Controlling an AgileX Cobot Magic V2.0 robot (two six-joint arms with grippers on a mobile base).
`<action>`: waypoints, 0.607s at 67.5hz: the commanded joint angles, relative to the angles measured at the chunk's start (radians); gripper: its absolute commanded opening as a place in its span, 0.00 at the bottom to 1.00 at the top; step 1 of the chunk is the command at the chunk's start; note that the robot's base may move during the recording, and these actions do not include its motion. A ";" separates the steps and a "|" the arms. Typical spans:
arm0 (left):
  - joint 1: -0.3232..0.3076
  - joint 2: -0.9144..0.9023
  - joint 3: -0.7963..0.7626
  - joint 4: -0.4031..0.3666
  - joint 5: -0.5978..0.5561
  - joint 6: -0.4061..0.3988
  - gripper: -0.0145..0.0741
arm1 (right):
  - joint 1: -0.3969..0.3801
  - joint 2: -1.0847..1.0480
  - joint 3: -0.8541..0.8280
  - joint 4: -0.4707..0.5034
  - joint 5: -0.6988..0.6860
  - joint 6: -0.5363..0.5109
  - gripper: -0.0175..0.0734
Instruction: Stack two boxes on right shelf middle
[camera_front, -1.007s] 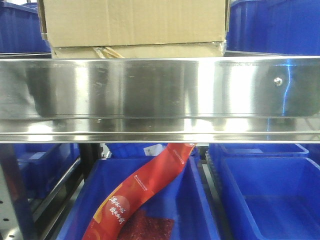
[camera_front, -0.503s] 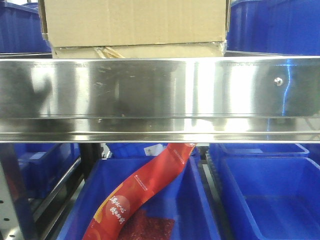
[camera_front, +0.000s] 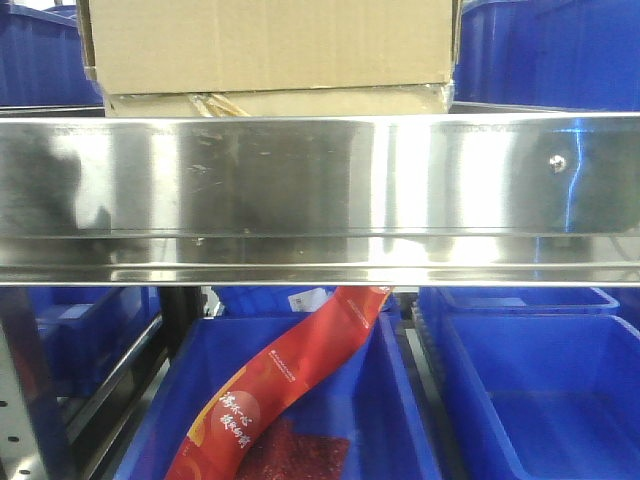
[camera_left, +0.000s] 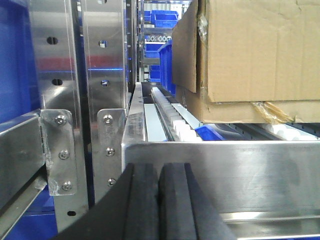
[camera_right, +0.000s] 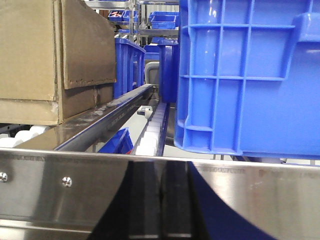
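- Warehouse racking fills every view: blue plastic bins (camera_front: 540, 390) below and behind, and a shiny stainless-steel shelf lip (camera_front: 320, 180) spanning the front view.
- You will find the taller brown corrugated cardboard box (camera_front: 265, 40) already sitting on the flat brown cardboard box (camera_front: 280, 102); the pair rests on the shelf, up and right of your left gripper (camera_left: 159, 200), up and left of your right gripper (camera_right: 161, 200).
- Left gripper: black pads pressed together, nothing between them, just in front of the lip.
- Right gripper: seen dimly against the steel lip; pads appear closed and empty.
- Judgement: stack looks done; both hands are clear of it.
- Handling, if you re-seat it: corrugated board, likely light, stiff along edges, soft on creased faces. Matte surface should not slip.
- Take hold by squeezing opposite side walls low, near corners, one hand each side; avoid the loose flap (camera_right: 87, 42) and the peeling yellowish tape scrap (camera_left: 267, 111).
- A large blue crate (camera_right: 250, 75) sits just right of the boxes; mind it.
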 joint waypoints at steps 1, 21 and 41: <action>0.019 -0.007 -0.002 -0.001 -0.024 0.002 0.04 | -0.003 -0.003 0.000 0.005 -0.024 -0.008 0.01; 0.094 -0.007 -0.002 -0.001 -0.024 0.002 0.04 | -0.003 -0.003 0.000 0.005 -0.024 -0.008 0.01; 0.094 -0.007 -0.002 -0.001 -0.024 0.002 0.04 | -0.003 -0.003 0.000 0.005 -0.024 -0.008 0.01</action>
